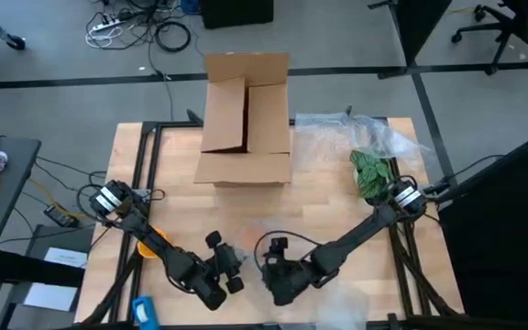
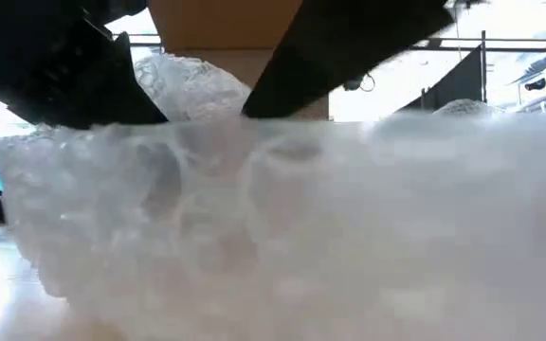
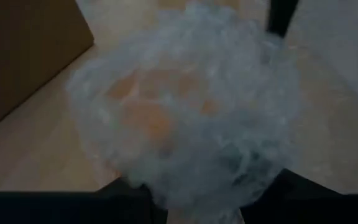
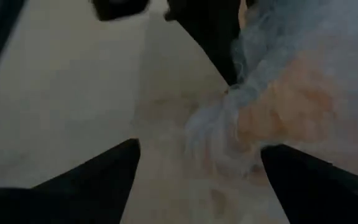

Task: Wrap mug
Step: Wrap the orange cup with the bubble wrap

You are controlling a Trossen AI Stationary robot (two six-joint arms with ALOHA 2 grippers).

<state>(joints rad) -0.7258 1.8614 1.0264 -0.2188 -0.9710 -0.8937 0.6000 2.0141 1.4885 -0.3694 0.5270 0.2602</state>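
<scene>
At the near edge of the wooden table (image 1: 337, 197), both arms reach in toward the middle. Between them lies the mug (image 3: 151, 112), showing only as an orange blur inside a bundle of bubble wrap (image 3: 191, 106). The left gripper (image 1: 230, 268) sits on the bundle's left, its fingers (image 3: 129, 190) set at either side of the wrap's lower end, seemingly pinching it. The right gripper (image 1: 276, 266) sits just right of the bundle with its fingers (image 4: 114, 165) spread wide, gripping nothing, the wrap lying between them. Farther back, mid-table, stands an open cardboard box (image 1: 246, 119). To its right lies a loose clear plastic sheet (image 1: 356, 137), with something green (image 1: 371, 171) at its near side.
</scene>
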